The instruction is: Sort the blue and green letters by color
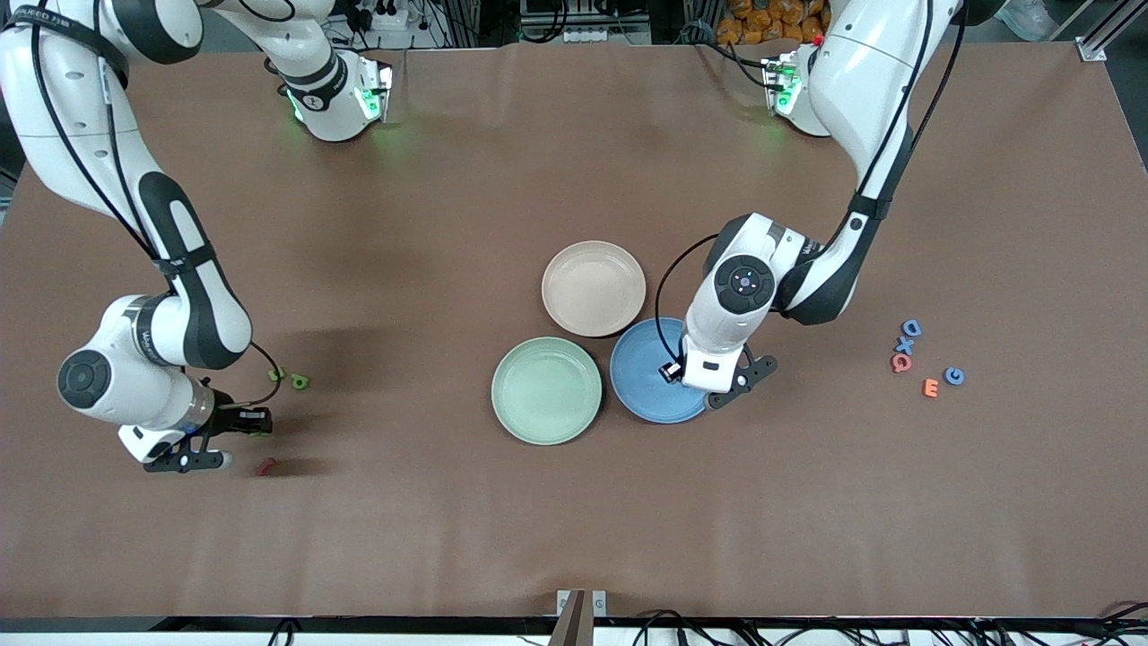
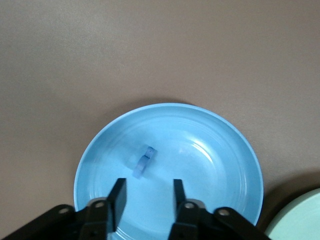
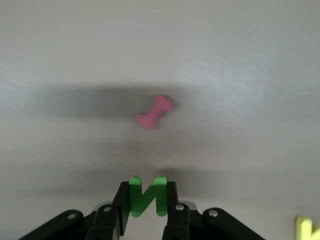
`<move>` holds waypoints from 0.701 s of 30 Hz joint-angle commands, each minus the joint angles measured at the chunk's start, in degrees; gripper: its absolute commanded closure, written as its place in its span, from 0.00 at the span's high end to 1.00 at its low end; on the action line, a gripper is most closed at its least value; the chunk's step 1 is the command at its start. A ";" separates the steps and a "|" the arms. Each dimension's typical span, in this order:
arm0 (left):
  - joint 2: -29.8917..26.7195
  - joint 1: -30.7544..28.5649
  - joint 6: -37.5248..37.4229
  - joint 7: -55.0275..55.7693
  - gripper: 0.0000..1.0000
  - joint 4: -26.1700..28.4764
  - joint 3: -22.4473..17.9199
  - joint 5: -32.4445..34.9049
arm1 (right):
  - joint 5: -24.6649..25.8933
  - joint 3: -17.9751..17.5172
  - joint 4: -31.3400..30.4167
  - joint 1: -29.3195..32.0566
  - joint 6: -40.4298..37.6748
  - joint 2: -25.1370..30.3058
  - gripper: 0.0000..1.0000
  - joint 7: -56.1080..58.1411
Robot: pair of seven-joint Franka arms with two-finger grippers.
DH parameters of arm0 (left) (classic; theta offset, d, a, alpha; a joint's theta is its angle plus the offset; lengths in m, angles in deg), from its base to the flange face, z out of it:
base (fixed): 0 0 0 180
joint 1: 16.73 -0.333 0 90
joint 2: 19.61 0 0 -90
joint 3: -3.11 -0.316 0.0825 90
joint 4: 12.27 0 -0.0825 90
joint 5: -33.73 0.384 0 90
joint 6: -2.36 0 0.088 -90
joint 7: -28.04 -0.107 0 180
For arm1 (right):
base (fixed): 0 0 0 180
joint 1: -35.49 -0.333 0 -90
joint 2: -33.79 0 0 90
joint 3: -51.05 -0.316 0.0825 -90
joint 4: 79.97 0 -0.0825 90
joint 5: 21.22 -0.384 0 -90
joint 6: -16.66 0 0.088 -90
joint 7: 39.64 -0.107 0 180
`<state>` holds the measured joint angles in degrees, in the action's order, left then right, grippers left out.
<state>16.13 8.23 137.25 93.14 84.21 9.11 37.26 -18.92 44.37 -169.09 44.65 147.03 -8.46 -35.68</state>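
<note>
My left gripper (image 2: 148,196) hangs open over the blue plate (image 1: 639,386). A small blue letter (image 2: 144,162) is in that plate (image 2: 210,150), clear of both fingers. My right gripper (image 3: 148,197) is shut on a green N (image 3: 147,196), low over the table at the right arm's end (image 1: 258,423). Two more green letters lie on the table close by. Blue D (image 1: 911,327), X (image 1: 905,345) and G (image 1: 954,376) lie at the left arm's end. The green plate (image 1: 546,389) sits beside the blue one.
A beige plate (image 1: 593,288) stands farther from the front camera than the two coloured plates. A pink Q (image 1: 900,362) and orange E (image 1: 931,388) lie among the blue letters. A dark-red piece (image 1: 265,466) (image 3: 156,111) lies near my right gripper.
</note>
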 commanded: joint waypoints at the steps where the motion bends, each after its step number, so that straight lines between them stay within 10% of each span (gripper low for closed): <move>1: 0.12 0.27 -0.59 -0.06 1.00 -0.67 -0.29 1.57 | 0.16 0.18 10.27 -7.13 -10.30 -0.37 0.00 -13.08; 21: -11.03 -8.77 -6.31 -15.07 1.00 11.18 -0.64 1.83 | -0.11 0.18 22.67 -30.34 -10.58 -9.51 0.00 -48.34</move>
<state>13.31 3.43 130.93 83.50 86.50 7.96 37.50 -18.95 44.10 -153.83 17.28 137.45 -13.18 -78.71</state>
